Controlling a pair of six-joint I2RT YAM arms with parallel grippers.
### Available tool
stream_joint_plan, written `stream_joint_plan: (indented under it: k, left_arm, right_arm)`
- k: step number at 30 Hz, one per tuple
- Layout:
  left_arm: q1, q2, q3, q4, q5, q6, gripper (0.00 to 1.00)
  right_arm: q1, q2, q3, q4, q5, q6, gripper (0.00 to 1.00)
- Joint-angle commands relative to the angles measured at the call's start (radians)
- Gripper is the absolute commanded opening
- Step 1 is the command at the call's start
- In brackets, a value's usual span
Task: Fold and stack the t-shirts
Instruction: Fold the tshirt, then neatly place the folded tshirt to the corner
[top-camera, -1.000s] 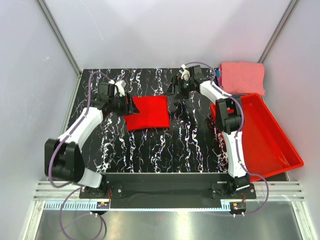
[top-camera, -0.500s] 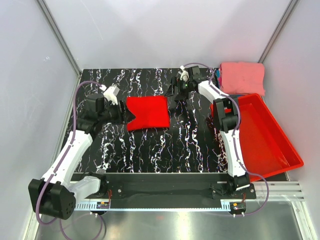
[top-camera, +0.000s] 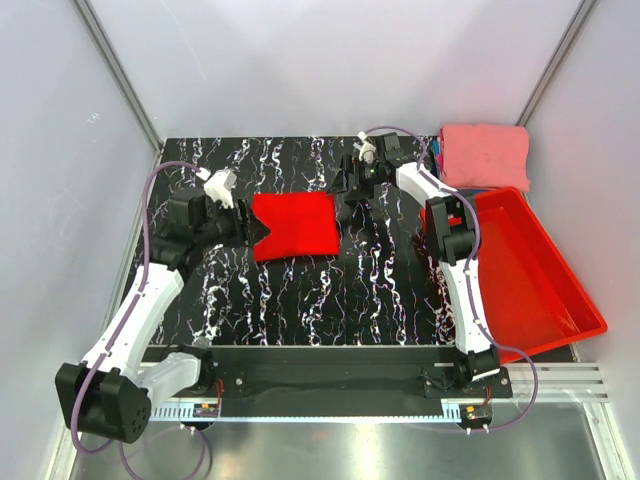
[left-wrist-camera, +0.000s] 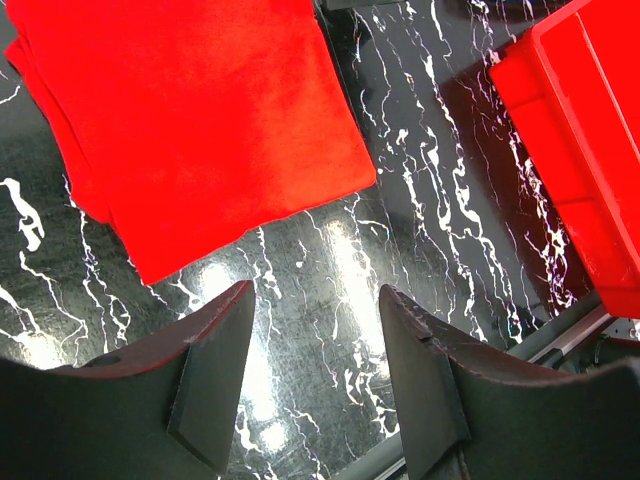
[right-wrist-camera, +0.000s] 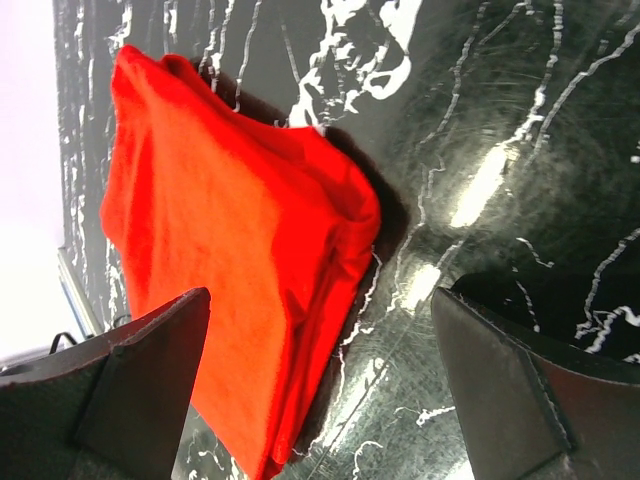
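A bright red t-shirt (top-camera: 294, 226) lies folded into a rectangle on the black marbled table (top-camera: 330, 290), left of centre. It also shows in the left wrist view (left-wrist-camera: 190, 110) and the right wrist view (right-wrist-camera: 230, 270). A salmon-pink t-shirt (top-camera: 486, 154) lies folded at the far right corner, on top of blue cloth (top-camera: 438, 150). My left gripper (top-camera: 252, 225) is open and empty at the red shirt's left edge; in its wrist view (left-wrist-camera: 315, 330) only bare table is between its jaws. My right gripper (top-camera: 350, 185) is open and empty just beyond the shirt's far right corner.
A rigid red plastic bin (top-camera: 540, 270) sits tilted off the table's right edge, also seen in the left wrist view (left-wrist-camera: 590, 130). Grey walls enclose the table on three sides. A metal rail (top-camera: 330, 385) runs along the near edge.
My left arm has drawn back to the left and its elbow has swung down, off the red shirt's left edge. The right gripper has barely moved. The shirt has stayed put.
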Motion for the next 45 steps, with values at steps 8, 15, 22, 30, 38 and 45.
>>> stream_joint_plan:
  k: [8,15,22,30,38,45]
  left_arm:
    - [-0.003,-0.012,-0.008,0.054,0.019,-0.003,0.58]
    - [-0.003,-0.018,-0.013,0.055,0.011,-0.003,0.58]
    - [-0.003,-0.026,-0.016,0.063,0.011,-0.004,0.58]
    - [-0.003,-0.029,-0.016,0.065,0.012,-0.004,0.58]
    - [-0.003,-0.025,-0.016,0.063,0.032,-0.006,0.58]
    - [-0.003,-0.046,-0.02,0.068,0.037,-0.009,0.58]
  right_arm:
    - [0.042,0.059,0.033,0.007,-0.003,-0.014,0.96]
    - [0.062,0.105,0.099,-0.071,0.064,-0.037,0.89]
    - [0.064,0.139,0.123,-0.114,0.058,-0.086,0.78]
    - [0.067,0.173,0.148,-0.117,0.019,-0.09,0.55]
    - [0.067,0.121,0.111,-0.07,-0.003,-0.09,0.07]
    - [0.067,-0.105,-0.088,0.103,0.011,-0.084,0.0]
